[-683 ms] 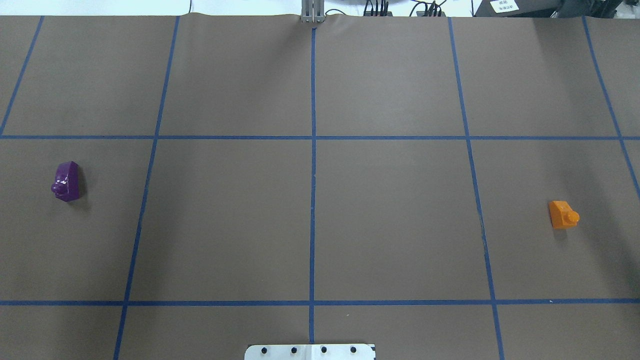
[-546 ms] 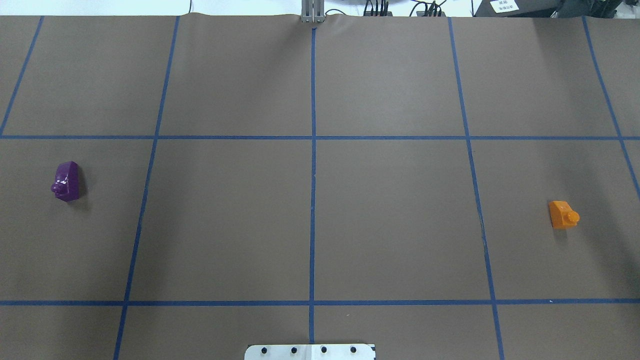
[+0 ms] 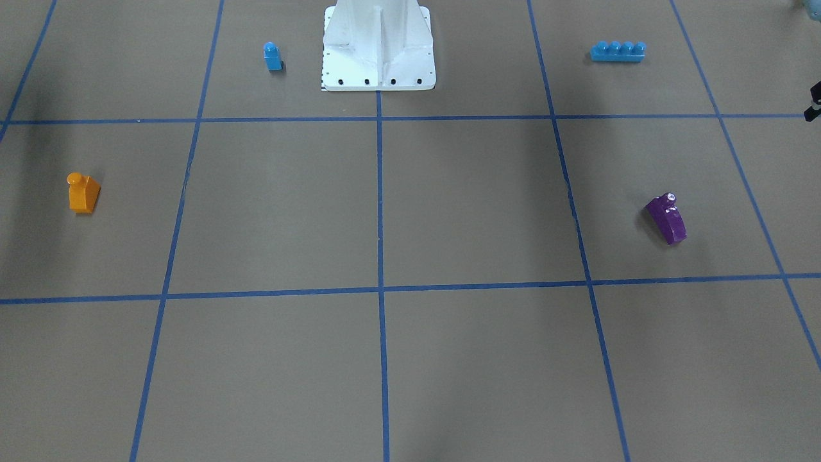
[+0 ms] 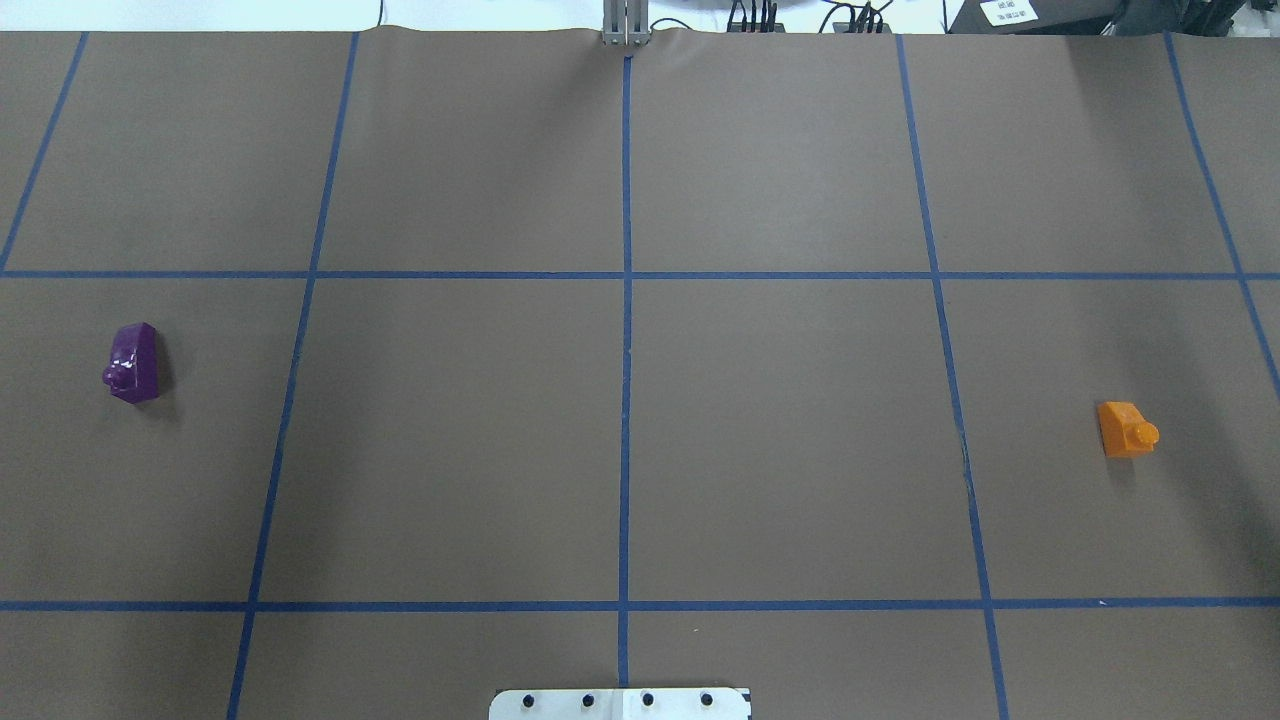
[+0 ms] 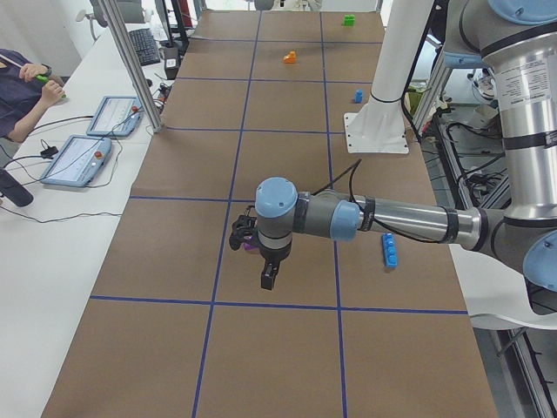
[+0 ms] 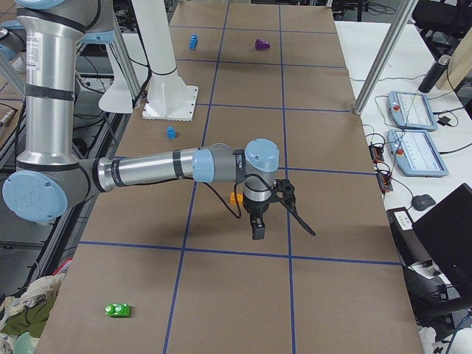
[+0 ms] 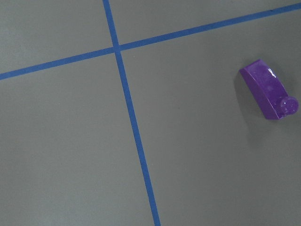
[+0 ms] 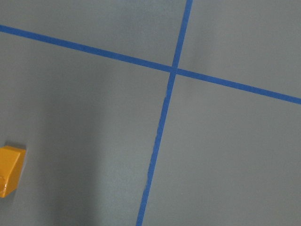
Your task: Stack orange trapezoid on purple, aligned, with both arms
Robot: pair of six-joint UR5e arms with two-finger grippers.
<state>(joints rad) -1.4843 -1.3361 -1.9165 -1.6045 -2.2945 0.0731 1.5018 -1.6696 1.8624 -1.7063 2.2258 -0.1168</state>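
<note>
The orange trapezoid (image 4: 1125,430) lies on the brown mat at the right; it also shows in the front view (image 3: 82,193) and at the edge of the right wrist view (image 8: 9,169). The purple brick (image 4: 133,362) lies on its side at the far left, also in the front view (image 3: 667,219) and the left wrist view (image 7: 269,90). The left gripper (image 5: 269,280) hovers above the mat beside the purple brick. The right gripper (image 6: 258,232) hovers beside the orange trapezoid (image 6: 236,198). The left gripper is open; I cannot tell whether the right gripper is open or shut. Both look empty.
A small blue single-stud brick (image 3: 272,56) and a long blue four-stud brick (image 3: 617,51) lie near the white base pedestal (image 3: 378,45). A green brick (image 6: 118,310) lies at the mat's right end. Tablets and an operator are at the side table (image 5: 87,148).
</note>
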